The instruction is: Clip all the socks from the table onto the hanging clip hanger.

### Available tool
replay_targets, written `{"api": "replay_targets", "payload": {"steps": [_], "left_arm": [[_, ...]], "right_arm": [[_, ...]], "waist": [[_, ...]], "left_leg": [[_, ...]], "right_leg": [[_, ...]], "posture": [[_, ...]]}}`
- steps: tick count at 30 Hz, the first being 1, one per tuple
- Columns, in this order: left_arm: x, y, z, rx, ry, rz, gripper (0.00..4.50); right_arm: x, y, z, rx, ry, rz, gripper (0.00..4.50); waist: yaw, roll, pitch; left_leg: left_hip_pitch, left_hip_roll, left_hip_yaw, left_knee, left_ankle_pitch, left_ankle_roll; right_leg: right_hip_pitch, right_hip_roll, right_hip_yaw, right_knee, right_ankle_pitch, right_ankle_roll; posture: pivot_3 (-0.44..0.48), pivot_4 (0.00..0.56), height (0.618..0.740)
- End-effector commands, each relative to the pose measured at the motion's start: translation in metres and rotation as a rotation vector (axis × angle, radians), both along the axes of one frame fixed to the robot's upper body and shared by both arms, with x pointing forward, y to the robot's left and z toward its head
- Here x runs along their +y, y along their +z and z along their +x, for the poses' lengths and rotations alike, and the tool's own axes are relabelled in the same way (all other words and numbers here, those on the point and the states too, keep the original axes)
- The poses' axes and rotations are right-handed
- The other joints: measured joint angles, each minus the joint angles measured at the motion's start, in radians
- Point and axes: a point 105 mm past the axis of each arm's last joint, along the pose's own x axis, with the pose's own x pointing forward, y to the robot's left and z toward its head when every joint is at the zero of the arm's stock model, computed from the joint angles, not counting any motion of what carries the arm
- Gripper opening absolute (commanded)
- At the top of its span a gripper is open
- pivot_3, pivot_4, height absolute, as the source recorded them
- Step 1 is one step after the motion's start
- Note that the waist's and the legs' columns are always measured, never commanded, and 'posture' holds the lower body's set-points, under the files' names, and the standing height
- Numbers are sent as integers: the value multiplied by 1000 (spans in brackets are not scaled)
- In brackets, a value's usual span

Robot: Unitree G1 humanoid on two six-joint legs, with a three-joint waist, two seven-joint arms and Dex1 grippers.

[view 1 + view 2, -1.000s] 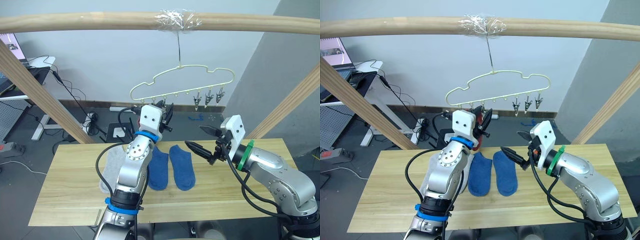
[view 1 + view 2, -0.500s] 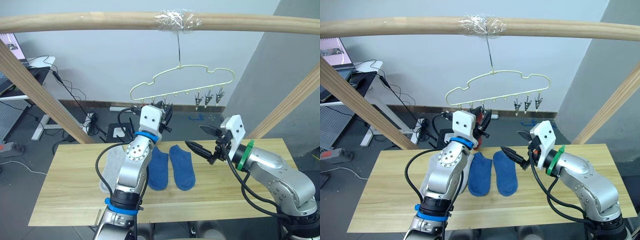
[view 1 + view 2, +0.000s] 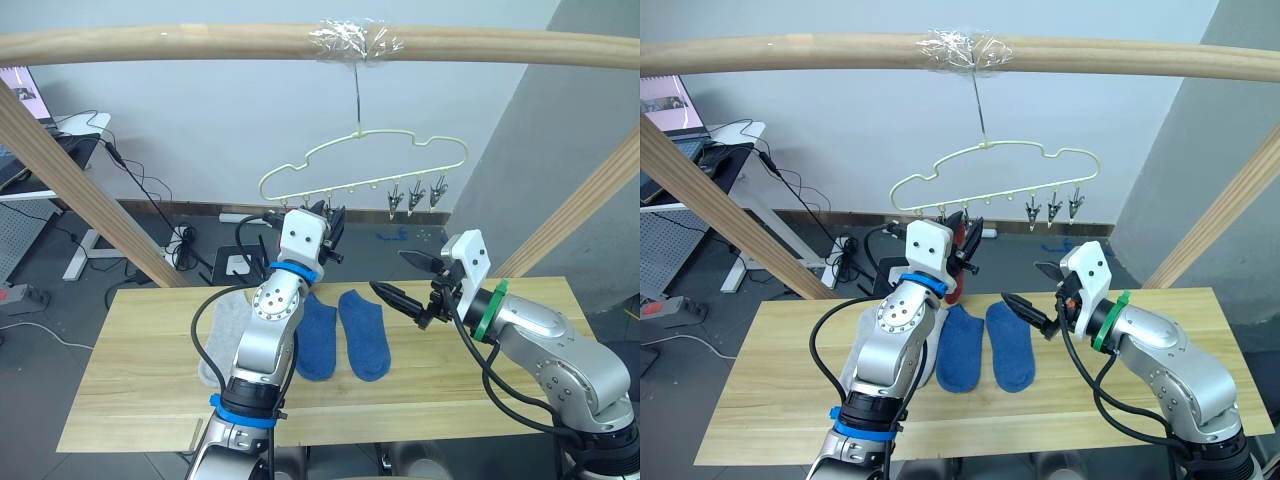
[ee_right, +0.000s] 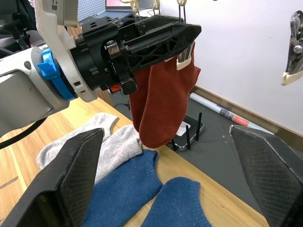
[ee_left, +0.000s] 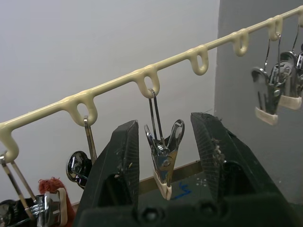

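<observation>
- Two blue socks (image 3: 345, 335) lie flat on the table (image 3: 120, 390), below and between the two grippers; light grey socks (image 4: 102, 137) lie beside them, under the left arm.
- Two rust red socks (image 4: 161, 101) already hang from clips on the clip hanger (image 3: 365, 165), just behind the left gripper.
- Soft, light knit like this will likely fold and sag when lifted, so the cuff edge looks the best place to pinch, leaving a free hem to feed into a clip.
- Left gripper (image 5: 165, 142) is raised to the hanger's lower bar, its fingers (image 5: 120, 165) parted with an empty metal clip (image 5: 163, 151) hanging between them, not visibly pressed.
- Left forearm reaches roughly level over the table toward the hanger.
- Right gripper (image 3: 398, 280) hovers above the table just beyond the blue socks, wide open and empty, pointing toward the left arm, forearm roughly level.
</observation>
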Motion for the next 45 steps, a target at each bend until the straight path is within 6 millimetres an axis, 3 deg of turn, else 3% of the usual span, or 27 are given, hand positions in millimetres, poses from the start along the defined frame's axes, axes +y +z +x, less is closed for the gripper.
{"api": "replay_targets", "payload": {"steps": [1, 7, 13, 17, 27, 32, 41, 45], "left_arm": [[-2, 10, -3, -46, -2, -6, 1916], [-1, 7, -3, -35, 5, 1, 1916], [-2, 6, -3, -29, -1, -5, 590], [-2, 5, -4, -24, -3, -8, 7], [-1, 3, -3, -3, -12, -1, 7], [6, 6, -2, 40, -69, -40, 7], [9, 12, -14, 148, -217, -158, 7], [14, 15, -15, 198, -236, -207, 7]], "right_arm": [[2, 10, -4, -48, 9, 13, 4500], [2, 10, -5, -48, 10, 12, 4500], [2, 10, -5, -46, 12, 12, 4500], [3, 10, -4, -46, 12, 13, 4500], [2, 6, -2, -33, 2, 7, 4500], [-8, -47, 22, 69, -133, -166, 4500], [40, -101, 48, 128, -35, -277, 4500], [49, -125, 54, 194, -30, -293, 4500]], "waist": [[0, 0, 0], [0, 0, 0], [0, 0, 0], [0, 0, 0], [0, 0, 0], [0, 0, 0], [-16, 0, 0], [-16, 0, 0]], "left_leg": [[0, 0, 0, 0, 0, 0], [0, 0, 0, 0, 0, 0], [0, 0, 0, 0, 0, 0], [0, 0, 0, 0, 0, 0], [0, 0, 0, 0, 0, 0], [1, 0, 0, 0, 0, 0], [2, 0, 0, 0, 1, -1], [2, 1, 0, -1, 2, -3]], "right_leg": [[0, 0, 0, 0, 0, 0], [0, 0, 0, 0, 0, 0], [0, 0, 0, 0, 0, 0], [0, 0, 0, 0, 0, 0], [0, 0, 0, 0, 0, 0], [1, 0, 0, 0, 0, 0], [1, 0, 0, 1, 0, 0], [1, 0, 0, 0, 0, 0]], "posture": [[-158, 178, 740], [-159, 179, 740], [-159, 175, 740], [-159, 175, 740], [-148, 181, 740], [-133, 182, 740], [-109, 184, 740], [-85, 180, 740]]}}
